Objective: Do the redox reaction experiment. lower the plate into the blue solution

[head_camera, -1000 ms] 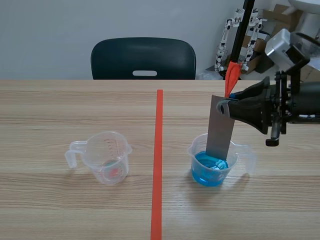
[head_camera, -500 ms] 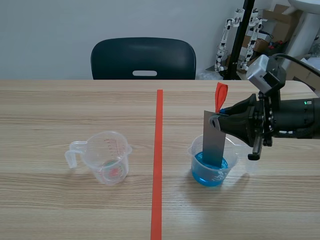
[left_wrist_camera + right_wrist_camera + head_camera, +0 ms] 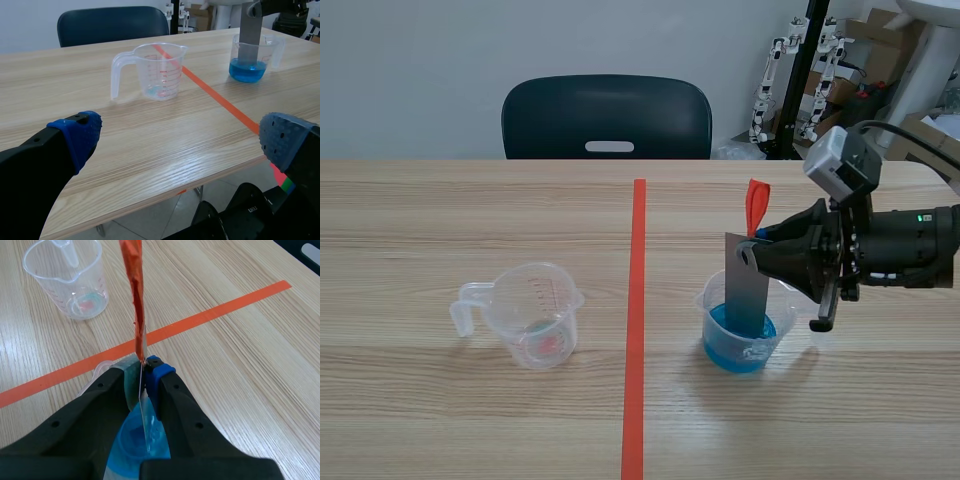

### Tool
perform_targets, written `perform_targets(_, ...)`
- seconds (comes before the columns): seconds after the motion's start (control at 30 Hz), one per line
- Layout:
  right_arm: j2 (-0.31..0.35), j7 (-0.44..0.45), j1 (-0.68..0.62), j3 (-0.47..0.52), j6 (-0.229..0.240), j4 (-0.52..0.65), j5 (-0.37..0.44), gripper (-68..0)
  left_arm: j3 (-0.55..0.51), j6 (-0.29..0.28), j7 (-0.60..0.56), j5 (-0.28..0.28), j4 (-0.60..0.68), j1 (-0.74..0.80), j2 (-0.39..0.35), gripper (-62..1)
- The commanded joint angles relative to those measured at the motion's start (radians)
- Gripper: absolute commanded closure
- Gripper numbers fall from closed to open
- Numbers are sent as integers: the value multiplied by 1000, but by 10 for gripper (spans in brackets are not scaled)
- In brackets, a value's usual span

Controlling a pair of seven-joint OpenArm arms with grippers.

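Observation:
A grey metal plate (image 3: 746, 283) with an orange-red tab (image 3: 757, 206) at its top stands upright in the clear cup of blue solution (image 3: 741, 338), lower end in the liquid. My right gripper (image 3: 756, 249) is shut on the plate's upper edge, coming in from the right. In the right wrist view the plate (image 3: 145, 412) is seen edge-on between the fingers, the tab (image 3: 134, 290) rising ahead, blue solution (image 3: 134, 437) below. My left gripper (image 3: 175, 140) stands open at the table's near edge, well short of the cups.
A second clear measuring cup (image 3: 532, 313) with a handle, nearly empty with a pinkish trace, sits left of the orange-red tape line (image 3: 636, 320). A dark chair (image 3: 607, 118) stands behind the table. Boxes and a stand are at the back right.
My right gripper has come down and slightly left with the plate; the plate's lower end has sunk further into the blue solution.

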Motion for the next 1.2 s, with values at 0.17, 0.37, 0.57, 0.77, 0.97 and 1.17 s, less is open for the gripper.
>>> perform_targets(0.17, 9, 14, 20, 13, 8, 12, -2, -6, -1, 20, -40, -69, 23, 5, -3, -623)
perform_targets(0.37, 14, 14, 20, 13, 8, 12, -2, -6, -1, 20, -40, -93, 23, -3, -3, -623)
perform_targets(0.57, 20, 15, 20, 13, 8, 12, -2, -6, -1, 27, -40, -93, 23, -3, -3, -623)
perform_targets(0.77, 20, 15, 20, 13, 8, 12, -2, -6, -1, 27, -40, -93, 23, -3, -3, -623)
perform_targets(0.97, 20, 14, 20, 13, 8, 12, -2, -6, -1, 27, -40, -93, 23, -8, -2, -623)
perform_targets(1.17, 20, 14, 20, 13, 8, 12, -2, -6, -1, 27, -40, -89, 23, -8, -3, -623)
